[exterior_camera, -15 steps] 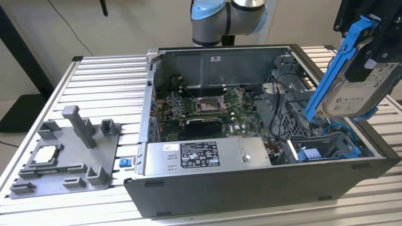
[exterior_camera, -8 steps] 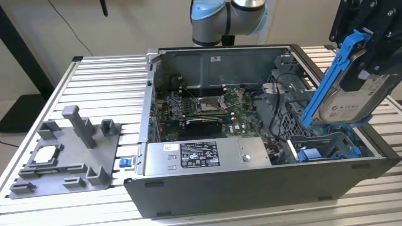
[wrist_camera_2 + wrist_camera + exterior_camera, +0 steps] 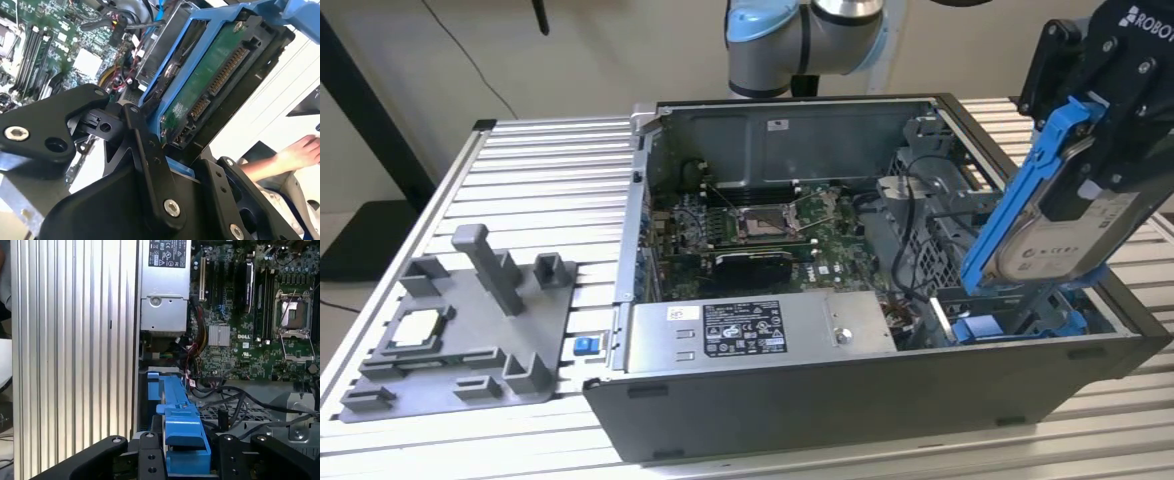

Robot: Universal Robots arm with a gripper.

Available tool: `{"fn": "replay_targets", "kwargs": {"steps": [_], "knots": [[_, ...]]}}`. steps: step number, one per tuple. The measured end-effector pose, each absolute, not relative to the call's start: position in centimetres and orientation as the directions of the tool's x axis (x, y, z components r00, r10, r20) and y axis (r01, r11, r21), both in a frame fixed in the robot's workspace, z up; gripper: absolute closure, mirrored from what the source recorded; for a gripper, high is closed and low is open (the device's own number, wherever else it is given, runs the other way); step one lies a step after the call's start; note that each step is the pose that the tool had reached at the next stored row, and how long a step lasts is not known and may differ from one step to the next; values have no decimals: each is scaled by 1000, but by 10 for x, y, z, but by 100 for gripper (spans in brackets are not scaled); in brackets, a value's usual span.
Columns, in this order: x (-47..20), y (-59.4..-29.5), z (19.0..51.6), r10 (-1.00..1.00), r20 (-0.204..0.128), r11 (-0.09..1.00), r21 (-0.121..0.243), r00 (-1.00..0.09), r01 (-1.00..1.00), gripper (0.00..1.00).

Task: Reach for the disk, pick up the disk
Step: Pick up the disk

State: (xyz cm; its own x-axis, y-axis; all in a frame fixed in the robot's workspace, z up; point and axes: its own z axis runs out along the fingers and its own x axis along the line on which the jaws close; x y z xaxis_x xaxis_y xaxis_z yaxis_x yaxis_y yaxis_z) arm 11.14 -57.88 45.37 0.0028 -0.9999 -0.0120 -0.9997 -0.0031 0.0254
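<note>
Disk (image 3: 1062,240) clamped in hand (image 3: 1107,150), lifted tilted above case (image 3: 854,400) on the exterior view's right. Probably rigid, dense, shock-sensitive; best gripped on blue bracket (image 3: 1027,190) edges, not circuit board (image 3: 215,85).

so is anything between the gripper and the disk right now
No, nothing visible. The gripper is already shut on the disk, holding it tilted above the open computer case at the exterior view's right. In the second wrist view the disk's blue bracket sits directly against the gripper.
</note>
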Motion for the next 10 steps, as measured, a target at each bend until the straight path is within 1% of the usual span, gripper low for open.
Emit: {"fn": "replay_targets", "kwargs": {"steps": [10], "knots": [[107, -583, 441, -1000, -12, -4, 25, 4, -1000, 100]]}}
